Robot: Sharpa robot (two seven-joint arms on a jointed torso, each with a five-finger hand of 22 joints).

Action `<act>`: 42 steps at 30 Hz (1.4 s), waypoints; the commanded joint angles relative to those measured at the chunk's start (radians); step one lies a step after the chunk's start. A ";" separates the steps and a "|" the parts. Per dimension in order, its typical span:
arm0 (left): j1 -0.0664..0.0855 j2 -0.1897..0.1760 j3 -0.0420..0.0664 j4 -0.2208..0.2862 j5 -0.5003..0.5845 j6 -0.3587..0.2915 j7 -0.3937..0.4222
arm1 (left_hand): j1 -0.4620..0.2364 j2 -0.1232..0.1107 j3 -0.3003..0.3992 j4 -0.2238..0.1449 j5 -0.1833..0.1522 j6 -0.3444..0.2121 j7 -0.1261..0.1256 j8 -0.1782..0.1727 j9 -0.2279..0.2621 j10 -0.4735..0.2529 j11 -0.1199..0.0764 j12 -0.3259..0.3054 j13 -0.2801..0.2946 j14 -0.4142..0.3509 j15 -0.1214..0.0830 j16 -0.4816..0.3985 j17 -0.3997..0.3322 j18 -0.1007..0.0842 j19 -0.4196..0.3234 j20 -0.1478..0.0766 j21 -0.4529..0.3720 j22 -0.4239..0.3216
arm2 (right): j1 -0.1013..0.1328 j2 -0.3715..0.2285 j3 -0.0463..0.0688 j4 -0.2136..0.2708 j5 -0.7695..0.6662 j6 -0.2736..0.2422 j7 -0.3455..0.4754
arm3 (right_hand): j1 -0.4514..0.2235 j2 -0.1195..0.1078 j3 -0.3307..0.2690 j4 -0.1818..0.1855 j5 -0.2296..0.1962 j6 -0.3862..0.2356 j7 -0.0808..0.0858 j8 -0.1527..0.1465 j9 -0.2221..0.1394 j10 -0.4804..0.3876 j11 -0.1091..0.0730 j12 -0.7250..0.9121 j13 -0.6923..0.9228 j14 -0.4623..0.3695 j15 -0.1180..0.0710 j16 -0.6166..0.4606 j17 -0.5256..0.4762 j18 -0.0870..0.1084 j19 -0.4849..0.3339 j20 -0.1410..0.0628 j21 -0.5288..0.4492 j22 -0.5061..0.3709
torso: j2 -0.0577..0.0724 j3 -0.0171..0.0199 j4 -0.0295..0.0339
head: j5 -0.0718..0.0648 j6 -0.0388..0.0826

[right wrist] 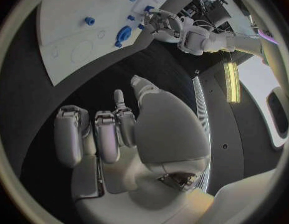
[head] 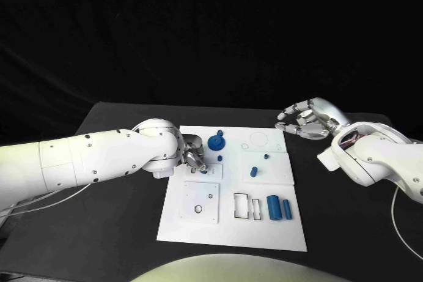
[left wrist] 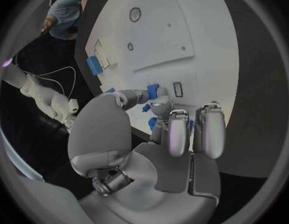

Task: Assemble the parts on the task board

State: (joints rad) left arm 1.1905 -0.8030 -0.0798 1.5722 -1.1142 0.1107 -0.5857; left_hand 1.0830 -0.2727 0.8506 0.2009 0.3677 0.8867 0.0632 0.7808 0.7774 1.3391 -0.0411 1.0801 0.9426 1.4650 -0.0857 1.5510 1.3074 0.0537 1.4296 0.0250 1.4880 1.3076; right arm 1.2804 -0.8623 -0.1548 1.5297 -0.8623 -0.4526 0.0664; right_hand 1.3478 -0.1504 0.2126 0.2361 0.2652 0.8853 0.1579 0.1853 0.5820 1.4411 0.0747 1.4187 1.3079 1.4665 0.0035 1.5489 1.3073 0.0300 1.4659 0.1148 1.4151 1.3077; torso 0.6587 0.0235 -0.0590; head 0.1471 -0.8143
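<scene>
Left hand point(head: 194, 158): pinches a small blue part point(left wrist: 152, 90) over the task board point(head: 273, 233), left side.
Right hand point(head: 305, 121): fingers curled, empty, above the table point(head: 115, 233) right of the board.

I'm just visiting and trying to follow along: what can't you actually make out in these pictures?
- What the left hand touches: in the head view its fingers cover that spot of the white board; in the left wrist view small blue pieces sit by the fingertips, but a grip is unclear.
- The board's outlines: too small to tell recesses from markings.
</scene>
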 commanded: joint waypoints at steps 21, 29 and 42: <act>-0.003 0.010 -0.003 -0.012 0.019 0.021 -0.014 | -0.084 0.014 -0.034 -0.018 -0.016 0.058 -0.051 -0.007 -0.007 0.017 -0.013 0.018 0.005 0.102 -0.016 0.012 0.250 -0.012 0.015 -0.011 0.004 0.080 | -0.001 -0.004 0.000 0.003 -0.011 0.011 0.003 | -0.002 0.004 -0.001 0.010 0.003 -0.007 -0.003 0.006 0.001 -0.002 -0.003 -0.004 0.106 0.082 -0.003 -0.006 0.162 0.012 0.004 -0.008 -0.007 0.154 | -0.001 0.0006 0.0011 | -0.005 -0.002; -0.003 0.009 -0.003 -0.013 0.021 0.021 -0.015 | -0.092 0.015 -0.128 0.039 -0.012 0.068 -0.053 -0.015 -0.014 0.019 -0.014 0.028 0.013 0.104 -0.017 0.015 0.256 -0.012 0.016 -0.012 0.002 0.081 | -0.001 -0.005 0.000 0.003 -0.011 0.010 0.004 | -0.005 0.003 -0.003 0.013 0.002 -0.007 -0.003 0.006 0.001 -0.003 -0.003 -0.005 0.104 0.081 -0.003 -0.007 0.159 0.013 0.003 -0.008 -0.009 0.153 | -0.002 0.0002 0.0015 | -0.007 -0.001; -0.003 -0.002 0.003 -0.006 0.027 0.002 -0.016 | -0.095 0.027 -0.223 0.090 -0.009 0.074 -0.052 -0.021 -0.018 0.017 -0.013 0.031 0.011 0.104 -0.017 0.016 0.256 -0.011 0.016 -0.013 0.000 0.080 | -0.001 -0.006 0.000 0.001 -0.011 0.009 0.005 | -0.012 0.001 -0.008 0.020 -0.002 -0.008 -0.003 0.007 0.001 -0.004 -0.003 -0.006 0.103 0.081 -0.003 -0.008 0.158 0.013 0.003 -0.008 -0.011 0.152 | -0.002 -0.0002 0.0016 | -0.009 0.004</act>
State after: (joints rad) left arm 1.1880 -0.8040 -0.0787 1.5614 -1.0982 0.1110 -0.5992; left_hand 0.9927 -0.2495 0.6334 0.2903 0.3525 0.9634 0.0037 0.7642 0.7601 1.3569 -0.0587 1.1094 0.9554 1.4684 -0.0964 1.5626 1.3073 0.0537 1.4419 0.0127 1.4919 1.3074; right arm 1.2803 -0.8687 -0.1548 1.5305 -0.8631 -0.4527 0.0670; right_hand 1.3478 -0.1504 0.2056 0.2485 0.2652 0.8817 0.1544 0.1892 0.5817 1.4411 0.0747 1.4187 1.3075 1.4665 0.0035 1.5448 1.3079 0.0301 1.4659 0.1148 1.4110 1.3076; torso 0.6572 0.0232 -0.0571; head 0.1390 -0.8118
